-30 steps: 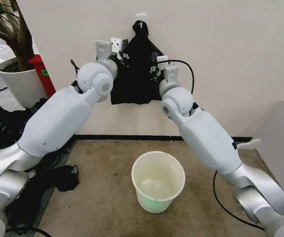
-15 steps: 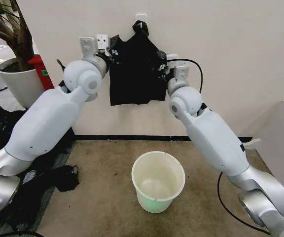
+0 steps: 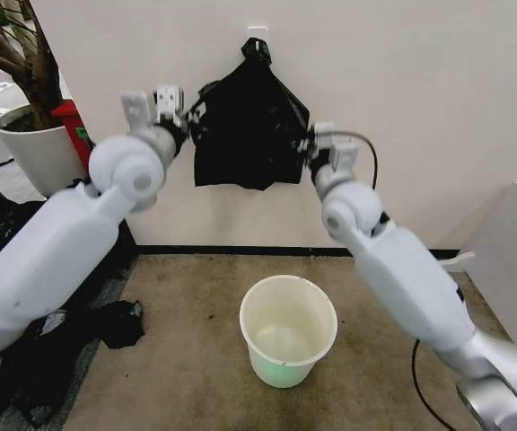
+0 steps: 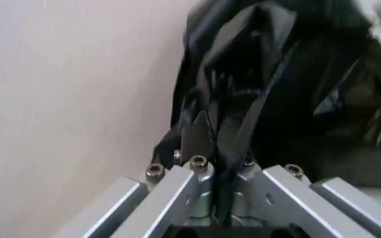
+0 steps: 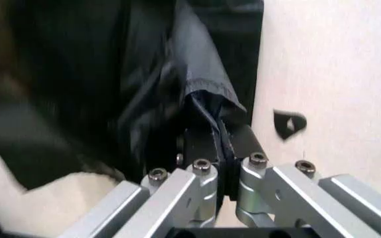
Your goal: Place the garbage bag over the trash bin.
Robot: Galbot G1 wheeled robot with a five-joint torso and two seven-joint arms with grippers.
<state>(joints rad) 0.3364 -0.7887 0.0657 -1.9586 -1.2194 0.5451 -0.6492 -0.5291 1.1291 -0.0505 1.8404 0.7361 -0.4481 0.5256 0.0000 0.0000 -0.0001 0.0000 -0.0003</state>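
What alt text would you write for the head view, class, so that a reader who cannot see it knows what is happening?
Two white robot arms hold a black garbage bag against a pale wall, the left gripper shut on one side edge and the right gripper shut on the other. The bag's top hangs from a wall hook. Below, a white trash bin stands open and unlined on a brown floor.

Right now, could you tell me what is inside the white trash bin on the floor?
The trash bin looks empty: its pale inner wall and bottom show, with no liner. The garbage bag hangs at the wall above, pinched by the left pincer and right pincer.
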